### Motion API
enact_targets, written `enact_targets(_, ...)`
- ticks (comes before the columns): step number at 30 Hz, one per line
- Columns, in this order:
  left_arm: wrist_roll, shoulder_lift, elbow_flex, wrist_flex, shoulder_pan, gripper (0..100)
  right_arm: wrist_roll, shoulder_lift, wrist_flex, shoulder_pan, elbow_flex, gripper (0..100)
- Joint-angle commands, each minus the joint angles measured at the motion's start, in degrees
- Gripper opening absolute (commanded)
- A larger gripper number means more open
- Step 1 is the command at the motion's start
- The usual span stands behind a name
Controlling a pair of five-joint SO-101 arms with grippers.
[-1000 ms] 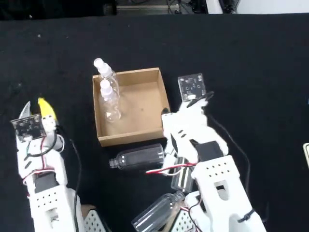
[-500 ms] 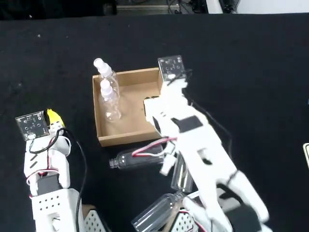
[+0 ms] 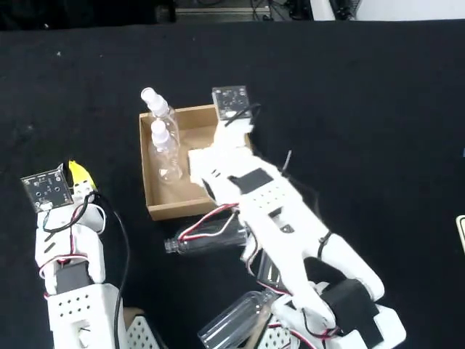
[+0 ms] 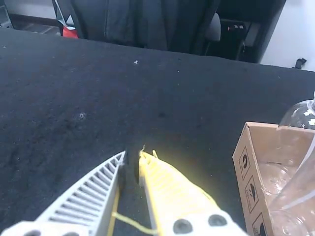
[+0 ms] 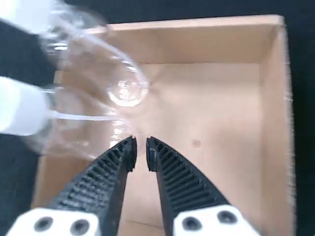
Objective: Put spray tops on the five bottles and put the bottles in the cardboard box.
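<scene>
Black table [image 3: 378,109] spread wide, and the right arm [image 3: 276,218] stretches across it, its gripper [image 5: 139,145] hanging over the open box [image 3: 174,206], fingers drawn to a narrow slit and gripping nothing. The left gripper [image 4: 132,157] sits low over bare table, well apart from the box, fingers likewise almost together and empty. Inside the box, against one wall, are two topped bottles [image 3: 167,156] with white spray tops on, and the leaning bottle [image 3: 163,116] pokes its top out past the rim. That's two of five home, by my reckoning. Three clear bottles lie on their sides on the table: the near bottle [image 3: 207,238] just in front of the box, neck bare; the middle bottle [image 3: 272,270] half under the right arm; the low bottle [image 3: 232,320] between the arm bases. Those three look like the work left: tops on, then into the box
</scene>
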Motion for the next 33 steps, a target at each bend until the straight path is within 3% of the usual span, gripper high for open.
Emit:
enact_targets(1, 0.3, 0.4, 1.5, -0.4, -0.1, 3, -0.5, -0.1, -6.0, -3.8, 1.3, 1.1)
enact_targets(7, 0.3, 0.4, 1.5, -0.4, -0.1, 3, -0.1, 0.0, -15.7, -6.2, 5.9, 1.1)
enact_targets(12, 0.3, 0.4, 1.5, -0.4, -0.1, 3, -0.1, 0.0, -17.1, -6.2, 7.3, 1.1)
enact_targets(24, 0.4, 0.4, 1.5, -0.3, -0.1, 3, 6.2, -0.3, 4.3, -8.0, -2.0, 1.1)
enact_targets(29, 0.4, 0.4, 1.5, -0.4, -0.1, 3, 0.7, 0.0, -2.3, -12.5, 0.0, 1.1)
enact_targets(33, 0.4, 0.4, 1.5, -0.4, -0.1, 3, 0.9, 0.2, -7.0, -12.5, 2.7, 1.1)
